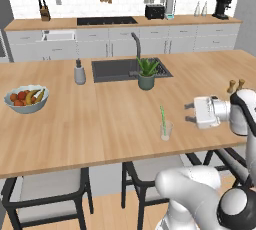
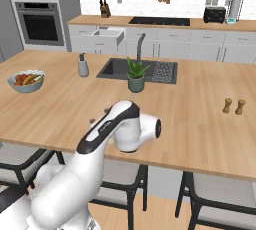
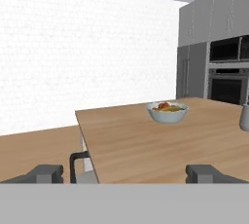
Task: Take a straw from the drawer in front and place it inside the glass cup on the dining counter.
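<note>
looking at the gripper [image 1: 189, 113] at right of centre in the left base view, jaws spread wide and holding nothing, pointed left toward the glass cup [image 1: 166, 130] but a little apart from it. the straw [image 1: 162, 115] already stands in that cup, just below centre of the frame, on the dining counter [image 1: 100, 124] near its front edge — so i'd say the job looks basically done, maybe just pulling the arm clear is left. the straw is thin and green, leaning slightly, poking well above the clear little tumbler's rim. the drawer [image 1: 58, 36] in the upper left still hangs open.
</note>
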You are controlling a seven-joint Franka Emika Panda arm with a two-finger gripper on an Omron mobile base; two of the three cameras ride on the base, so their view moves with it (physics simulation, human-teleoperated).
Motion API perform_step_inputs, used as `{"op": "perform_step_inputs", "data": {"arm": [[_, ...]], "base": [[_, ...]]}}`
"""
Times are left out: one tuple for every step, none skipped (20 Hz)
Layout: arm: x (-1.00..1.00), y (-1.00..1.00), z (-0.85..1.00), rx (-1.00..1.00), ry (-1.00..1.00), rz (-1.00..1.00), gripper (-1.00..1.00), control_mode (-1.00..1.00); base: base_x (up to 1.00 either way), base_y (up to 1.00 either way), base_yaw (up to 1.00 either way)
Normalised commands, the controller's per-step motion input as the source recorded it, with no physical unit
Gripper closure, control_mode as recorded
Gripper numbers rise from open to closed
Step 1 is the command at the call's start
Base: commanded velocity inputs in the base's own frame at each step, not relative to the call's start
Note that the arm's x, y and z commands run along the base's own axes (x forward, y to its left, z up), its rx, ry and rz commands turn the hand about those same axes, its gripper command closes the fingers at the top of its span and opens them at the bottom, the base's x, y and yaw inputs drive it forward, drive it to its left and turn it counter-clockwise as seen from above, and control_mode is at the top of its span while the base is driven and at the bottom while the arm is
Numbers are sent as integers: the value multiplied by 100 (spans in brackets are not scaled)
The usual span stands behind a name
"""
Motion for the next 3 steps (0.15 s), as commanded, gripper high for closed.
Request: {"op": "perform_step_inputs", "data": {"arm": [[-17, 0, 12, 0, 0, 0, -100, -100], [-13, 0, 12, 0, 0, 0, -100, -100], [-9, 0, 12, 0, 0, 0, -100, -100]], "base": [[0, 0, 0], [0, 0, 0], [0, 0, 0]]}}
